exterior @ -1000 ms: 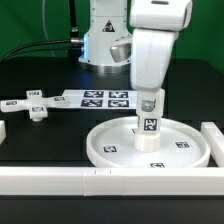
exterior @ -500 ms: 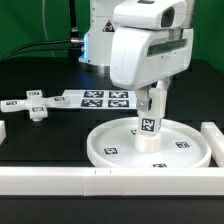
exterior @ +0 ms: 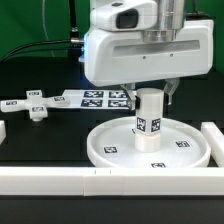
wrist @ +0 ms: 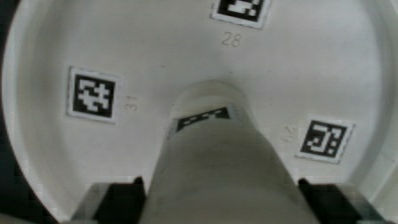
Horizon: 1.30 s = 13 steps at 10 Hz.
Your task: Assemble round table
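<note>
over the middle of the large rimmed disc (exterior: 110, 143) the short cylinder leg (exterior: 150, 120) stands upright, its lower end set into the disc's centre. the disc lies flat on the black desk (exterior: 40, 150), toward the exterior view's right, just behind the long front border bar (exterior: 60, 181).

the claw (exterior: 151, 92) is closed on the leg near its top. in the wrist view the two dark fingertips (wrist: 121, 196) sit hard against either side of the pale leg, with the disc's tagged floor spread out beyond.

what has changed over the last second is the wrist, not the parts. a second ago the arm's hand showed its narrow side to the exterior view, half a second ago it was partway round, and now its broad face fills the top of that picture. the leg's tag has shifted only a little and the leg has kept its place in the disc, so i read this as a twisting turn, the leg being screwed down into the middle rather than carried anywhere. i can't tell from here how far it is seated.

the small flat foot piece (exterior: 38, 110) lies well apart on the exterior view's left, beside the marker board (exterior: 100, 98), untouched. to my eye the leg joint is still being worked and the foot is yet to come.
</note>
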{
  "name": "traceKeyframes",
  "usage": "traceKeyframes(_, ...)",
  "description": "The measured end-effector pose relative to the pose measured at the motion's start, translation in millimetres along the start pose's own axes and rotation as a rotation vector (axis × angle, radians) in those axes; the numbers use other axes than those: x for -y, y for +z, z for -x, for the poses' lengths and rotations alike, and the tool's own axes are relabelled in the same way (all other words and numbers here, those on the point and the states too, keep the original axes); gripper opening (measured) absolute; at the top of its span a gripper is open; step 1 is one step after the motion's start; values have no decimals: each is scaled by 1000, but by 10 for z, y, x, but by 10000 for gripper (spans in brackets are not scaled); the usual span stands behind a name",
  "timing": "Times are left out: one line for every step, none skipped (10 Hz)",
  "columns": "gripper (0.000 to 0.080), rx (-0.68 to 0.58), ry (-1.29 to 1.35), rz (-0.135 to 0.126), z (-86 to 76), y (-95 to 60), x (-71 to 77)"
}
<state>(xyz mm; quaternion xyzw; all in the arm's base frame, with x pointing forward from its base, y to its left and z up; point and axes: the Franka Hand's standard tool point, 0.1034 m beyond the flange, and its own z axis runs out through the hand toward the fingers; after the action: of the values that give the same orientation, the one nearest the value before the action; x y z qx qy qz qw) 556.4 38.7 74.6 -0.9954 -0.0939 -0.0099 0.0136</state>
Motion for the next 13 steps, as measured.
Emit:
traceKeyframes(409,-2,89,-6,1,1,2)
traceKeyframes(409,-10,137,-4,-6,1,2)
traceKeyframes(409,-10,180,-5,-7,2,2)
traceKeyframes(409,-9,255,-6,-7,3,2)
traceKeyframes(409,-9,326,-7,-6,3,2)
traceKeyframes(409,-8,414,-18,-2,6,-3)
traceKeyframes(409,-5,588,-44,6,7,-15)
traceKeyframes(409,0,710,-61,11,9,-20)
traceKeyframes(409,5,813,-74,14,14,-20)
traceKeyframes(409,11,918,-78,17,17,-14)
traceKeyframes(409,17,1019,-85,18,18,-3)
traceKeyframes(409,26,1133,-83,22,22,36)
traceKeyframes(409,48,1250,-89,34,23,54)
